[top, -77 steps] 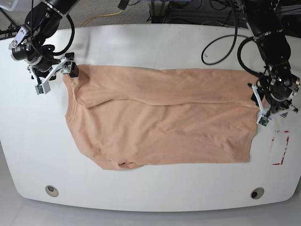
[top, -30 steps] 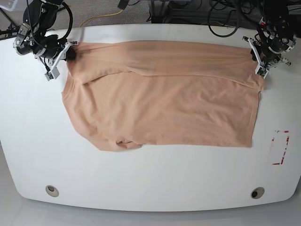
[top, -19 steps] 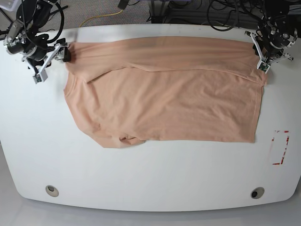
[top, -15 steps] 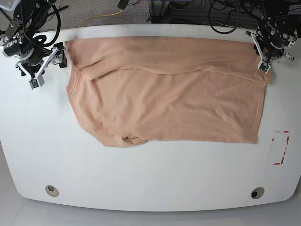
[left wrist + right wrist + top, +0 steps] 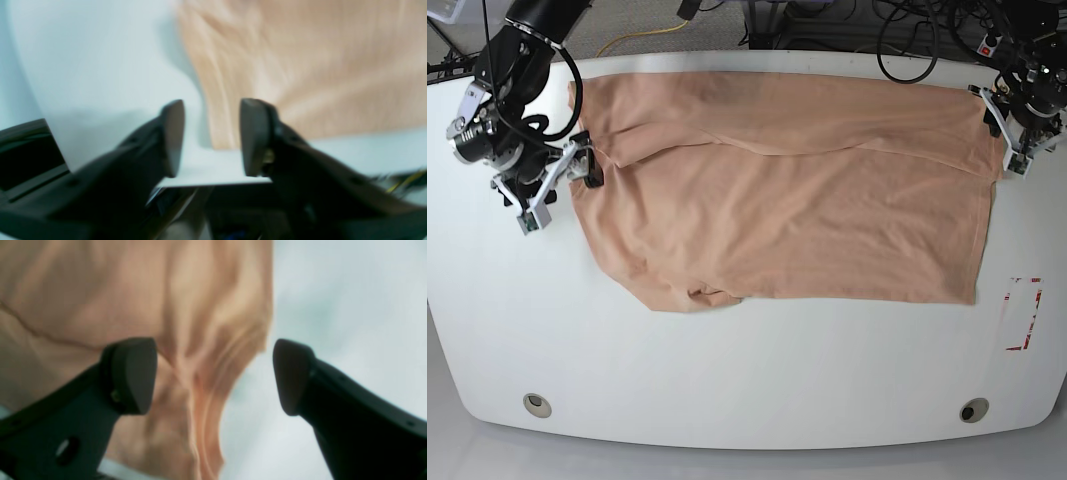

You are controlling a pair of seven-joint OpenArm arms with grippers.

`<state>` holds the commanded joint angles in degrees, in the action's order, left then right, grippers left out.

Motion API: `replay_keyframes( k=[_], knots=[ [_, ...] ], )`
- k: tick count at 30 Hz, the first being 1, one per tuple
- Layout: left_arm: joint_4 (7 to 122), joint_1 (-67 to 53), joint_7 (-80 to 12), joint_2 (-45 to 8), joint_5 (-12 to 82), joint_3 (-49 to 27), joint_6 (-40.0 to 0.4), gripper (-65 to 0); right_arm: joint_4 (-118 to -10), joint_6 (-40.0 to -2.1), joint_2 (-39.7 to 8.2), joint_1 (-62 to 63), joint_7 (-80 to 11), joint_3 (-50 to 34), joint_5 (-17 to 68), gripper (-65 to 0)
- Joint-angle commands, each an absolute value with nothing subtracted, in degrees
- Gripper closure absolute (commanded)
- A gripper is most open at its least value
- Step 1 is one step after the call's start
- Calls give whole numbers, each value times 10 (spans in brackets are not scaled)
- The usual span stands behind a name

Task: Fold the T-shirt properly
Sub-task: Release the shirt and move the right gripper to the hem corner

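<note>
Spread flat across the far half of the table [image 5: 747, 390]: the T-shirt [image 5: 787, 190], top edge doubled over, a lump at the near hem. Could fold crooked if that lump stays, since any crease laid over it would bunch. Parked at the shirt's left edge in the base view, jaws apart and empty: right gripper [image 5: 213, 376]. Could snag the sleeve when closing. Off the far corner, also released: left gripper [image 5: 211, 136]. Likely to pinch only air.
</note>
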<state>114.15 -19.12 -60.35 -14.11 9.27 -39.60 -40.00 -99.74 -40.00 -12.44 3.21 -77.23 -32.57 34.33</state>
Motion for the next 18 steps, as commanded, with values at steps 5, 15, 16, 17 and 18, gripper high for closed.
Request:
replay_keyframes(
  k=[5, 15, 16, 17, 18],
  knots=[
    [1140, -139, -604, -141, 59, -403, -400, -293, -878, -400, -145, 113, -710, -278, 343, -510],
    [1139, -90, -604, -141, 0, -400, -400, -289, -623, -400, -216, 242, -517, -129, 343, -510],
    [1139, -91, -604, -140, 0, -400, -400, -289, -598, -400, -224, 255, -499, -113, 343, -510],
    [1139, -91, -604, -140, 0, -400, -400, -289, -573, -400, -230, 268, -479, -97, 343, -510],
    [1139, -92, -604, -140, 0, -400, -400, -289, -544, -400, -235, 278, -456, -81, 343, -510]
  ],
)
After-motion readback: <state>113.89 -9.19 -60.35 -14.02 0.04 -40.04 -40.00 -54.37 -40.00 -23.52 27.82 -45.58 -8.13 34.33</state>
